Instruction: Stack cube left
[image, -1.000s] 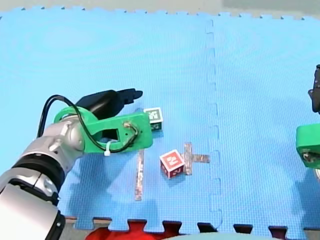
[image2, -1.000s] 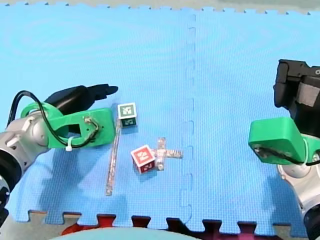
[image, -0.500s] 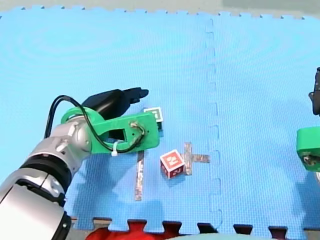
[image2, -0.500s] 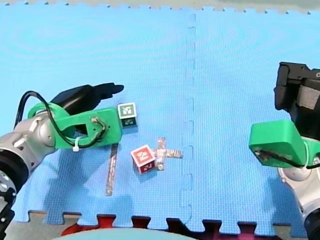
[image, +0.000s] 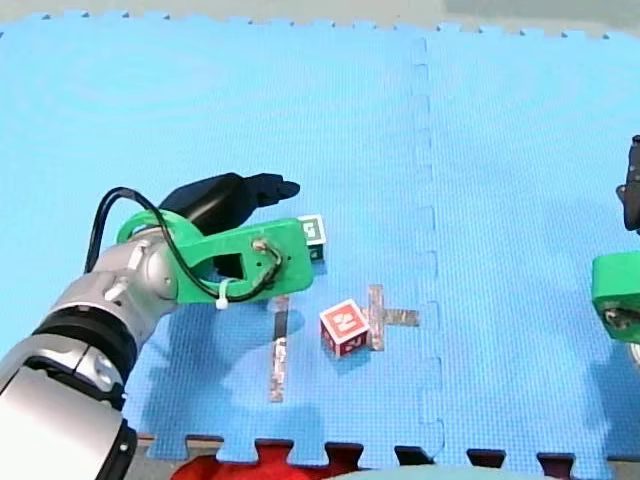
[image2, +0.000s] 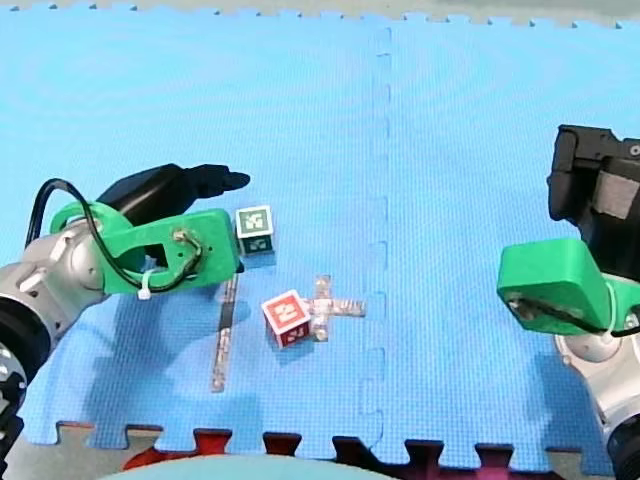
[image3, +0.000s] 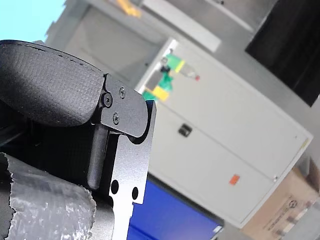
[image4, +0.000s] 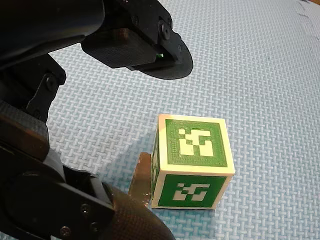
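Green cube: The green cube (image2: 254, 229) sits flat on the blue mat (image2: 420, 120), right by the fingertips of the left hand (image2: 190, 185). Nothing is on top of it.
Left hand: It is open and holds nothing. In the second wrist view the cube lies in the gap between one finger (image4: 145, 50) and the dark finger on its other side. I see no finger touching it.
Red cube: The red cube (image2: 286, 317) is past the green cube from the left hand, a bit closer to the robot. The two cubes are near but do not touch. The red one is turned at a slant.
Tape: A tape cross (image2: 338, 306) lies just beside the red cube, on the side away from the left hand. A long tape strip (image2: 222, 345) runs out from under the left wrist toward the robot.
Right hand: The right hand (image2: 590, 195) is well apart from the left hand, over the other side of the mat. It holds nothing. I cannot tell if it is open or closed.
Step now: I think this is the reach for the green cube. No cube is stacked yet.
Next move: The left hand likely needs to settle around the cube, squeeze two flat sides, and lift. Then it must carry the cube over the red one and set it down square, so it does not slide off the slanted red cube.
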